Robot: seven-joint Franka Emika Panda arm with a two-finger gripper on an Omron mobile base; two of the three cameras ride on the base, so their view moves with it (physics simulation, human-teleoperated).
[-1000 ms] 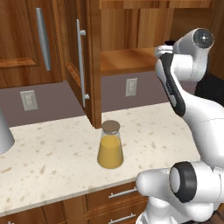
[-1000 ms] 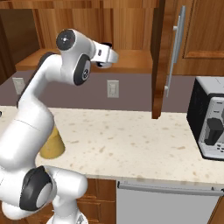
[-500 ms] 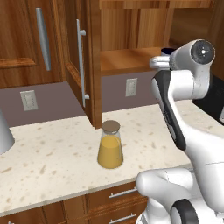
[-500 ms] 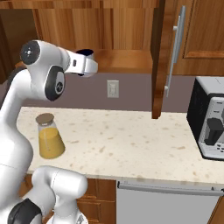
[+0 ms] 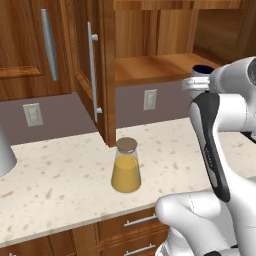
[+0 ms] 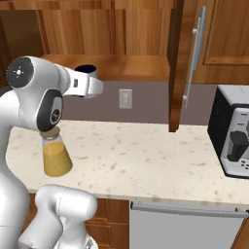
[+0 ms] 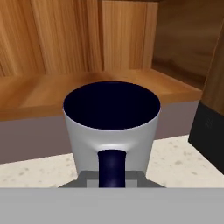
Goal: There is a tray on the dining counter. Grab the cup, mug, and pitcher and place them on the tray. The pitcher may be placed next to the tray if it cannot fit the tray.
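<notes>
Clenched on the handle of a small dark navy mug (image 7: pixel 111 127) with a pale outer wall, the hand (image 6: pixel 90 86) is seen drawn back from the open wooden cabinet shelf (image 5: pixel 155 67), which it was nearer a second ago. The mug is carried above the speckled beige countertop (image 6: pixel 146 160). A clear conical glass pitcher (image 5: pixel 125 166) of orange liquid, cork-lidded, waits below. Transport to the tray appears next.

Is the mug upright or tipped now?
Upright: the mug shows its round opening on top, with its handle pointing toward the camera, above the counter.
</notes>
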